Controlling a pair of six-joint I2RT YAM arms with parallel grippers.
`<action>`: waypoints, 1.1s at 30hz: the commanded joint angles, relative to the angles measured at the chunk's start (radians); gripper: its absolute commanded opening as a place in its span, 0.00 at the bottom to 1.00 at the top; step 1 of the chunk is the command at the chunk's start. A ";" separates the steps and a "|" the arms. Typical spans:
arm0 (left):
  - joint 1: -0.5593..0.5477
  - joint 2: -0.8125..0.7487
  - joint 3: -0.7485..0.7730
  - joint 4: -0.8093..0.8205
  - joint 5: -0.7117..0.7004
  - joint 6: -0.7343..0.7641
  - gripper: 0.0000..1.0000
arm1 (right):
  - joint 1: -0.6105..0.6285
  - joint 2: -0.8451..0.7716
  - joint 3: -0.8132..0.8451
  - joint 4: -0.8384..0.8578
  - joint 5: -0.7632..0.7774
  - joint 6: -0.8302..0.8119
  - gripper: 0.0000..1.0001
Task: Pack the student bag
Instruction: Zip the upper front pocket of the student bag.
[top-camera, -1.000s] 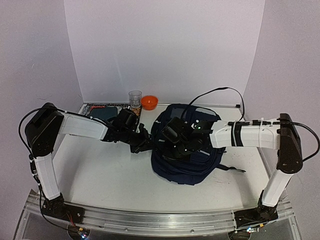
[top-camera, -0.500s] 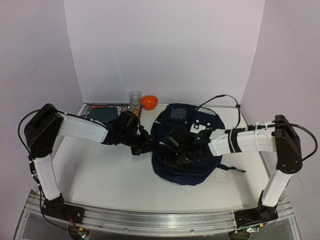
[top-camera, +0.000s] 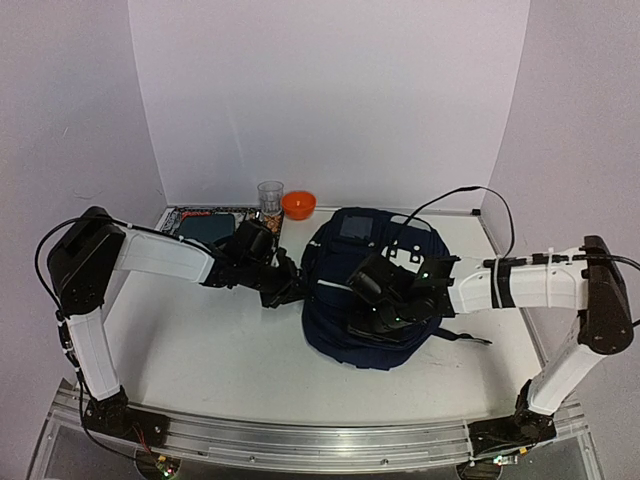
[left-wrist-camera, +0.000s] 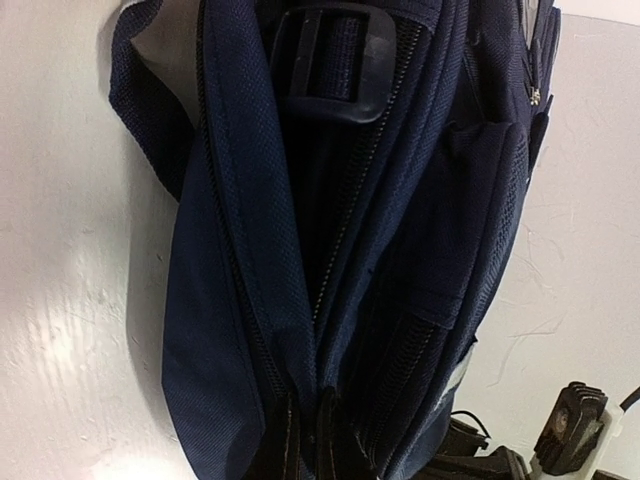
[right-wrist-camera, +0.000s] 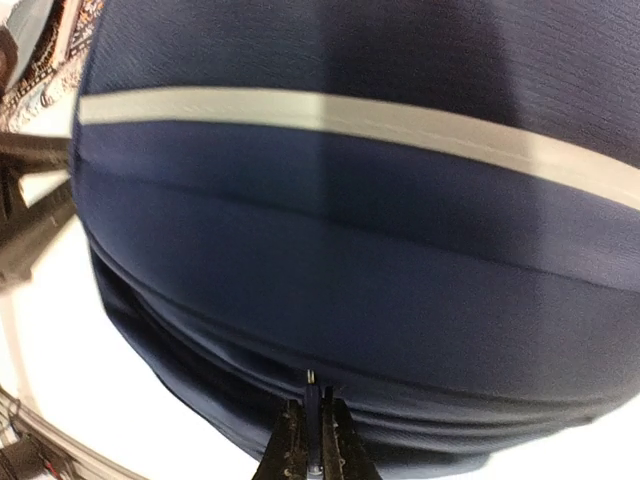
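The navy-blue student bag (top-camera: 345, 345) lies in the middle of the table, with its white stripe (right-wrist-camera: 350, 115) close in the right wrist view. My left gripper (top-camera: 290, 290) is at the bag's left side. It is shut on a fold of the bag's fabric beside a zip line (left-wrist-camera: 305, 425). My right gripper (top-camera: 385, 312) is over the bag's front part. It is shut on a small zipper pull (right-wrist-camera: 313, 398) on the bag's seam. What lies inside the bag is hidden.
A clear glass (top-camera: 270, 197) and an orange bowl (top-camera: 298, 205) stand at the back wall. A patterned tray holding a dark teal item (top-camera: 207, 225) lies at the back left. The bag's dark strap (top-camera: 465, 338) trails to the right.
My right gripper has moved right and toward the near edge along the bag, still shut on the zipper pull. The left gripper has stayed in place on the fabric.
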 joint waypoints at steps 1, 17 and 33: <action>0.106 -0.037 0.084 -0.053 -0.126 0.119 0.00 | 0.000 -0.090 -0.100 -0.189 0.039 -0.037 0.00; 0.259 0.166 0.381 -0.253 -0.036 0.449 0.21 | 0.014 0.013 0.041 -0.129 -0.057 -0.281 0.00; 0.153 -0.189 0.049 -0.381 -0.062 0.164 0.64 | 0.025 0.265 0.376 -0.019 -0.126 -0.338 0.00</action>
